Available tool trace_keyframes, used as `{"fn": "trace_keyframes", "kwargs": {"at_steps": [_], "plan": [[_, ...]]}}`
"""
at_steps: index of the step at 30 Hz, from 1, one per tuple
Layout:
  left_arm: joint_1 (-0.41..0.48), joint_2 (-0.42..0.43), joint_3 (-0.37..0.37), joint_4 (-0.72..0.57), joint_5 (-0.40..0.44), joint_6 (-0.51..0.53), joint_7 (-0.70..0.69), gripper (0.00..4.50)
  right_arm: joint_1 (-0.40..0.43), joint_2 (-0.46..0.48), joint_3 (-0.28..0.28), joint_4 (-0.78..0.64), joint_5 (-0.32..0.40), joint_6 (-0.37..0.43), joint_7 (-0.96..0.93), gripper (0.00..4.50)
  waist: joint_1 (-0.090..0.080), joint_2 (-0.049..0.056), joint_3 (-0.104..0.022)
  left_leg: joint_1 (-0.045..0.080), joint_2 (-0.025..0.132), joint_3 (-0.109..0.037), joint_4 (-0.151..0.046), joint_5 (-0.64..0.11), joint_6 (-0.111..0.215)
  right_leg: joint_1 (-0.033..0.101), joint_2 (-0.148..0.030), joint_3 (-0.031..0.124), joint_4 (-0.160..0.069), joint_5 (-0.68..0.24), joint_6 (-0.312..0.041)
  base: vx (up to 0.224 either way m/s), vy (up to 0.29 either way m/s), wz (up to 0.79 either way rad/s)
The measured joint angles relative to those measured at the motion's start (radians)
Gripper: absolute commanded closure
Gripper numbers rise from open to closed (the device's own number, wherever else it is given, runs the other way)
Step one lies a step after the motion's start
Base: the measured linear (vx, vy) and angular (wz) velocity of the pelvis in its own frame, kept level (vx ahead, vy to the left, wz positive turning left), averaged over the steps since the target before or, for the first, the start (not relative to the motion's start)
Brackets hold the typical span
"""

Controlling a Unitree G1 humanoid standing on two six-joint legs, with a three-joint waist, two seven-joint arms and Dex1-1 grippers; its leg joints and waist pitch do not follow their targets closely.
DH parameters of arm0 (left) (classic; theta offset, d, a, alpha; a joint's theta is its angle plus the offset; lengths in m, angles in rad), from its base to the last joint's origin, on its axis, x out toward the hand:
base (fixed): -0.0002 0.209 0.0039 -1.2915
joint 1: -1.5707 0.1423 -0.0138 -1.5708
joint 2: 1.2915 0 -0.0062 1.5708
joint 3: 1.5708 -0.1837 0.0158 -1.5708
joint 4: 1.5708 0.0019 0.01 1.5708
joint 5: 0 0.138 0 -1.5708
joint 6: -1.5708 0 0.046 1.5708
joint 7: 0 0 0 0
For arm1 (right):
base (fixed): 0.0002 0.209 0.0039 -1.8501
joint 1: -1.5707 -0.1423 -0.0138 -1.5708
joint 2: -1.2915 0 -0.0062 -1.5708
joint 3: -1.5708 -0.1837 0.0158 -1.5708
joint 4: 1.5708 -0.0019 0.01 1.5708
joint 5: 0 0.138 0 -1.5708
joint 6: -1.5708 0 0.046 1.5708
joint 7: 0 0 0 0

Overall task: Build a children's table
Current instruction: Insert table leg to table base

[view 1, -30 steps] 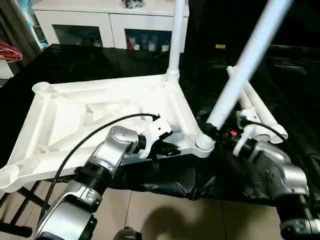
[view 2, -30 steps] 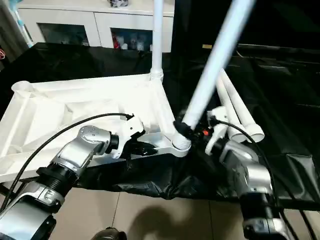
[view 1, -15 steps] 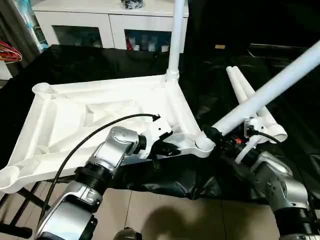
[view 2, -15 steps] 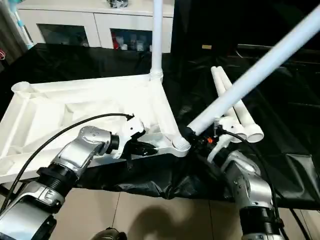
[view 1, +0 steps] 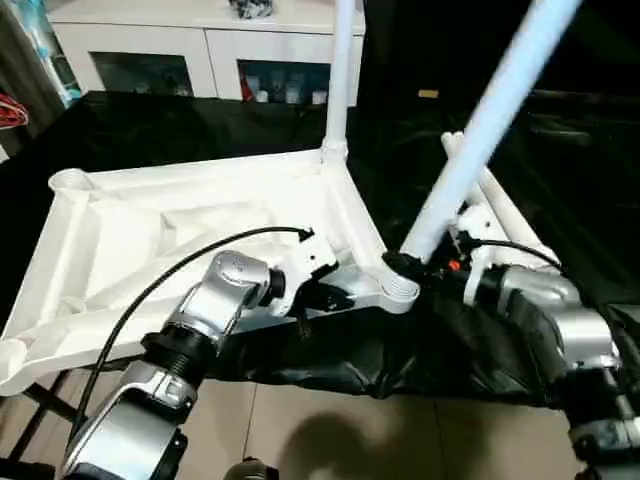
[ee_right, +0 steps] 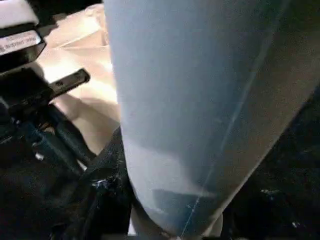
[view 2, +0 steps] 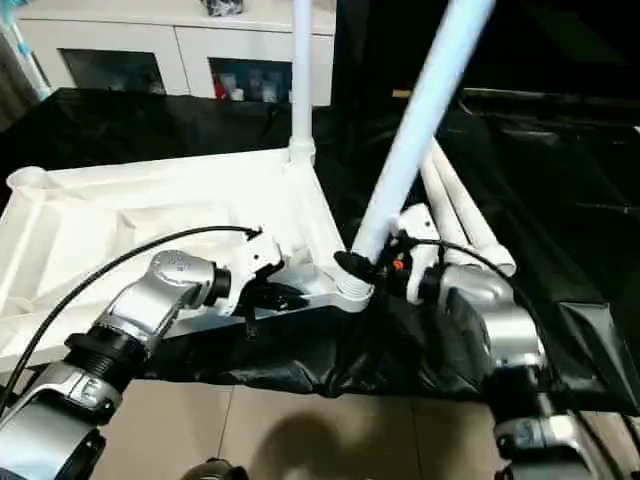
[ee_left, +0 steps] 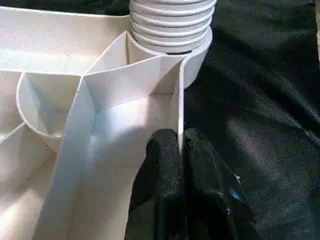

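Right gripper (view 1: 415, 268) clasping leg (view 1: 487, 125) (tilted), corner socket (view 1: 399, 290)

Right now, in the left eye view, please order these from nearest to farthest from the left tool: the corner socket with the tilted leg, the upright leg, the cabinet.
1. Corner socket, just right of the left tool.
2. Upright leg, at the far corner.
3. Cabinet, behind the table.

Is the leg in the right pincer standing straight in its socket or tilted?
Tilted: the leg leans away from the near corner socket, unlike the upright far leg.
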Motion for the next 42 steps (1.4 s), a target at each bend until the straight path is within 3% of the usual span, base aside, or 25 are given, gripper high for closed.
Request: {"fn": "trace_keyframes", "kwargs": {"at_steps": [14, 27, 33, 42], "plan": [[0.0, 0.02, -0.012, -0.003, -0.001, -0.006, -0.026, 4.5, -0.024, -0.011, 0.026, 0.037, -0.024, -0.014, 0.062, 2.61, 0.0, -0.009, -0.004, 0.0, 0.0, 0.0, -0.001, 0.0, 0.0, 0.0, 0.0, 0.0, 0.0, 0.0, 0.0, 0.0, 0.0, 0.0], [0.002, 0.008, -0.012, -0.003, 0.0, 0.003, -0.002, 4.5, 0.084, 0.059, -0.083, -0.007, 0.058, -0.022, -0.056, 2.61, 0.0, -0.01, -0.003, 0.004, 0.0, 0.0, -0.002, 0.0, 0.0, 0.004, 0.0, 0.0, -0.001, 0.0, 0.0, 0.0, 0.0, 0.0], [0.002, 0.005, -0.019, -0.006, -0.002, 0.002, -0.009, 4.5, 0.136, 0.055, -0.068, -0.091, 0.043, -0.022, -0.082, 2.61, 0.005, -0.008, -0.004, 0.005, -0.001, 0.0, -0.007, 0.0, 0.0, 0.007, 0.0, 0.0, -0.009, 0.0, 0.0, 0.0, 0.0, 0.0], [0.004, 0.007, -0.027, -0.006, -0.002, -0.005, -0.013, 4.5, 0.128, 0.013, -0.013, -0.139, -0.004, -0.006, -0.075, 2.61, 0.008, -0.009, -0.004, 0.012, -0.002, 0.0, -0.012, 0.0, 0.0, 0.014, 0.0, 0.0, -0.013, -0.001, 0.002, 0.0, 0.0, 0.0]]}}
